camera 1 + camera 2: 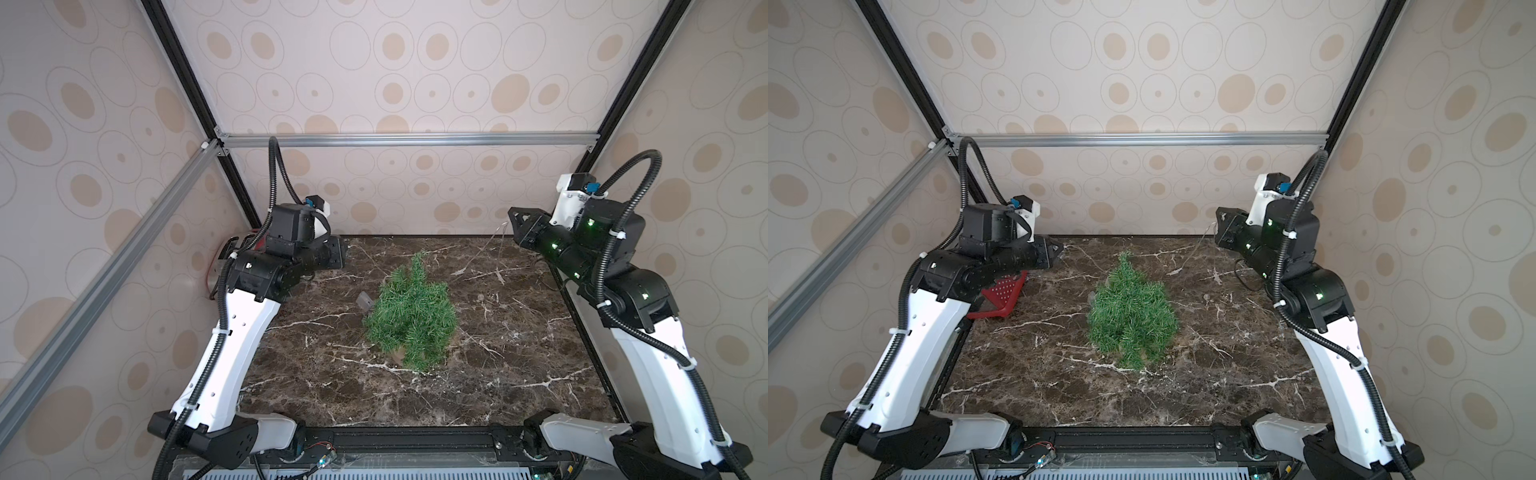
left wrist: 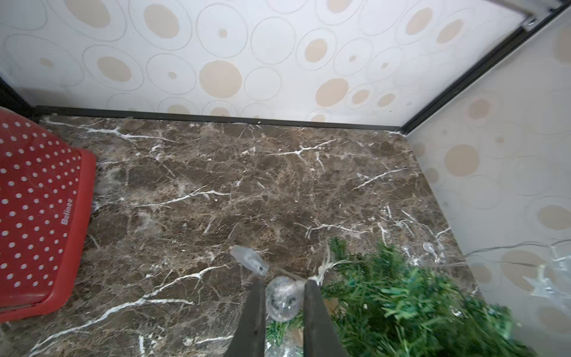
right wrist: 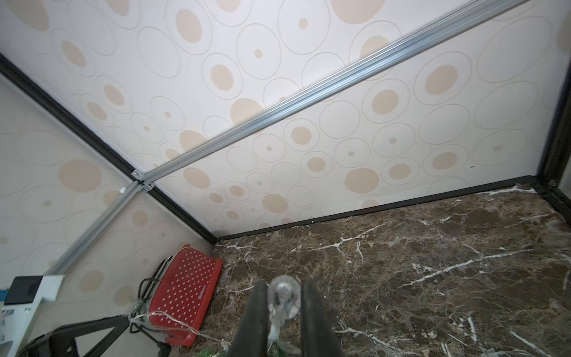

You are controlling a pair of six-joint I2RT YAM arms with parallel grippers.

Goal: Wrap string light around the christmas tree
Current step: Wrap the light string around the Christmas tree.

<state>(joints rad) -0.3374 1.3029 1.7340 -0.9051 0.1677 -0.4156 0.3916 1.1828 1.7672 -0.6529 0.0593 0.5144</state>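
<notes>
Left gripper (image 2: 283,284): nearly closed, pinching a bulb (image 2: 281,304) of the string light (image 2: 248,259).
Right gripper (image 3: 284,283): nearly closed, pinching another bulb (image 3: 282,293).
Tree (image 1: 411,316): standing mid-bench (image 1: 519,365).

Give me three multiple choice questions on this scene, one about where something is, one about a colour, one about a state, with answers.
1. The string light's grey box lies: A) on the table beside the christmas tree; B) hanging on the wall; C) atop the tree.
2. The perforated tray is: A) blue; B) red; C) yellow.
3. The left claw is: A) wide open, empty; B) shut on a clear bulb; C) gripping a branch.
Answers: 1 A, the box rests on marble next to the branches; 2 B, red with pale holes in the left wrist view; 3 B, the bulb sits pinched between both fingers.
</notes>
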